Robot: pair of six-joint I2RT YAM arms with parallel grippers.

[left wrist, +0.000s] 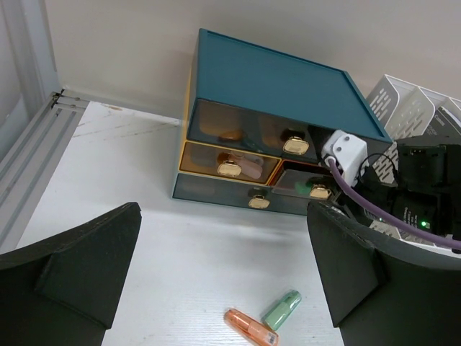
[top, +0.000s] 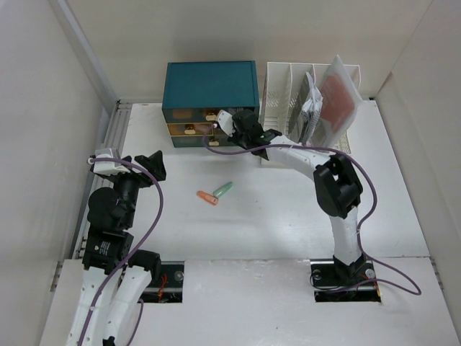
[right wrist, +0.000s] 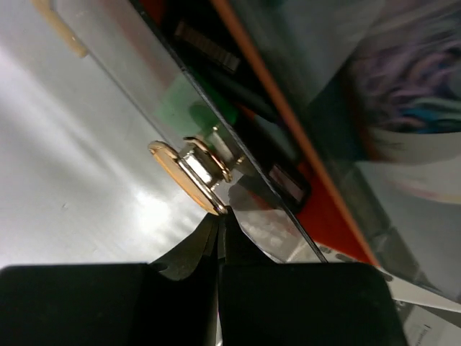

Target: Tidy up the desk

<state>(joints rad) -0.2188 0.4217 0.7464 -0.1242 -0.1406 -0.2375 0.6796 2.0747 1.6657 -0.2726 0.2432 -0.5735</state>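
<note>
The white desk (top: 288, 216) holds an orange marker (top: 207, 197) and a green marker (top: 223, 189) lying close together near its middle; both also show in the left wrist view, the orange one (left wrist: 251, 328) and the green one (left wrist: 282, 310). My left gripper (top: 150, 164) is open and empty, hovering left of the markers, its jaws wide apart (left wrist: 223, 238). My right gripper (right wrist: 220, 220) is shut, its tips touching the underside of a gold knob (right wrist: 189, 176) on the cabinet's partly open smoky drawer (left wrist: 302, 180).
A teal drawer cabinet (top: 210, 83) stands at the back centre. A white slotted file rack (top: 284, 94) beside it holds a reddish packet (top: 337, 97). A metal rail (top: 115, 137) runs along the left wall.
</note>
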